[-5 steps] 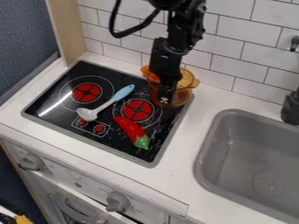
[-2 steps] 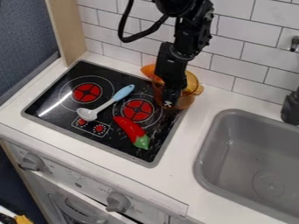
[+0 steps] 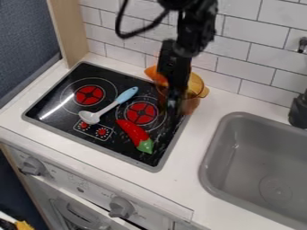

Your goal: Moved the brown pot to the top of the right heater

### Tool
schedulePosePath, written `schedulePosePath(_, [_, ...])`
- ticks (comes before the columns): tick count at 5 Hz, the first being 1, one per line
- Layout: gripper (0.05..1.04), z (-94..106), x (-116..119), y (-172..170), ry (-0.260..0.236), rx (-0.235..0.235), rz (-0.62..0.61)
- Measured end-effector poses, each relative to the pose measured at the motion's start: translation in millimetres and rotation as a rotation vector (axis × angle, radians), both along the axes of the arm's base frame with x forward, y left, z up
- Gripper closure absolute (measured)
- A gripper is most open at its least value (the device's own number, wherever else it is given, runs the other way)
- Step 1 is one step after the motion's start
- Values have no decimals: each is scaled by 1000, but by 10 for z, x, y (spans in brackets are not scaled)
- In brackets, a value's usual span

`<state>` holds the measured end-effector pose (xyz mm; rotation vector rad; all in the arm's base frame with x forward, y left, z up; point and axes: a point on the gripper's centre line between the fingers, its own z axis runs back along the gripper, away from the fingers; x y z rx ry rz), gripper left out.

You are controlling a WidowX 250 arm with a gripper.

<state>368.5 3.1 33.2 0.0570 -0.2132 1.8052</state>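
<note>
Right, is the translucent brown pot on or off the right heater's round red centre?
Off: the pot shows at the glossy black stovetop's back right corner, with the red centre clear of it.

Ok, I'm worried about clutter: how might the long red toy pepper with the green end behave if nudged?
The pepper would probably roll or pivot, given its rounded, tapering body. The glossy black cooktop beneath might also let it slide.
</note>
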Motion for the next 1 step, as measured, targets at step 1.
schedulePosePath(1, [72, 414, -84, 148, -92, -32, 18])
